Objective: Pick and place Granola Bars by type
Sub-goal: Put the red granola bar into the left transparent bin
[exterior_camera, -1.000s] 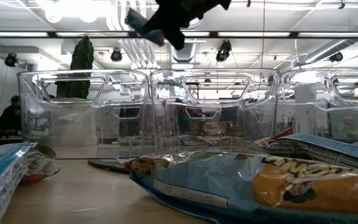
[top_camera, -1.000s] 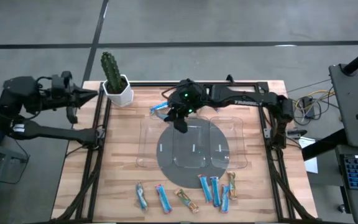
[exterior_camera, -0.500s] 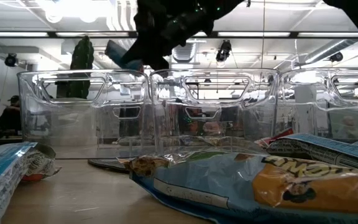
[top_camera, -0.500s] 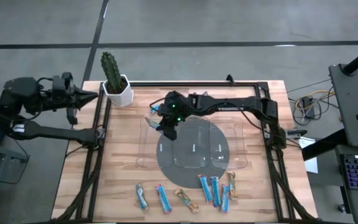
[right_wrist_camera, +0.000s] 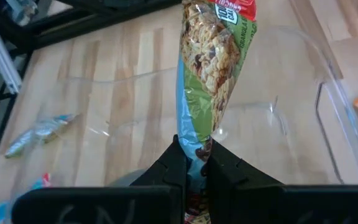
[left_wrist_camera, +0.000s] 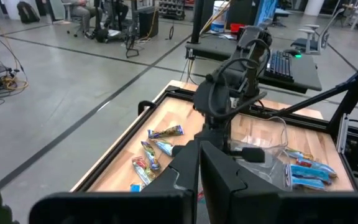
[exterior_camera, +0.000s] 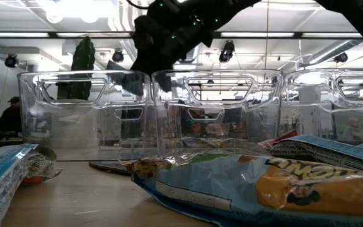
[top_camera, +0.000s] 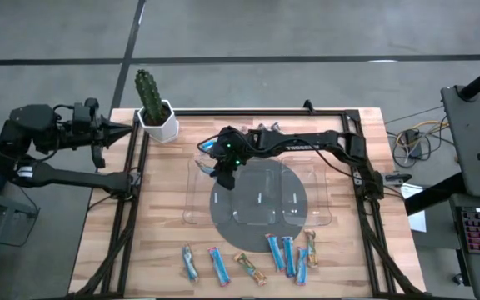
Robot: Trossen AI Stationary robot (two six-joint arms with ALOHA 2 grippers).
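Note:
My right gripper (top_camera: pixel 221 167) (right_wrist_camera: pixel 196 163) reaches in from the table's right and hovers over the left compartment of the clear tray (top_camera: pixel 192 200). It is shut on a multicoloured granola bar (right_wrist_camera: pixel 207 68) (top_camera: pixel 207 151) with green and red print. In the low view the bar's free end (exterior_camera: pixel 131 81) is at the height of the tray's rim. Several other bars, blue ones (top_camera: pixel 280 254) and brownish ones (top_camera: pixel 251 268), lie flat along the table's near edge. My left gripper (top_camera: pixel 126 127) (left_wrist_camera: pixel 199 155) waits shut, over the table's left edge. My right gripper pinches one end of the bar's wrapper (right_wrist_camera: pixel 196 146) between its two fingers. The fingers come from above, slanting down toward the table's left. The bar sticks out past the fingertips in line with them, lifted clear above the tray's left compartment.
The tray sits on a grey round mat (top_camera: pixel 261 223) in the middle of the table. A potted cactus (top_camera: pixel 155 112) stands at the far left corner. A black frame (top_camera: pixel 132 192) runs round the table's edges. Bare wood lies left of the tray.
My right gripper has moved toward the table's left and down, carrying the bar from above the tray's far edge near the middle compartment to over the left compartment. The bar's free end has dropped to rim height.

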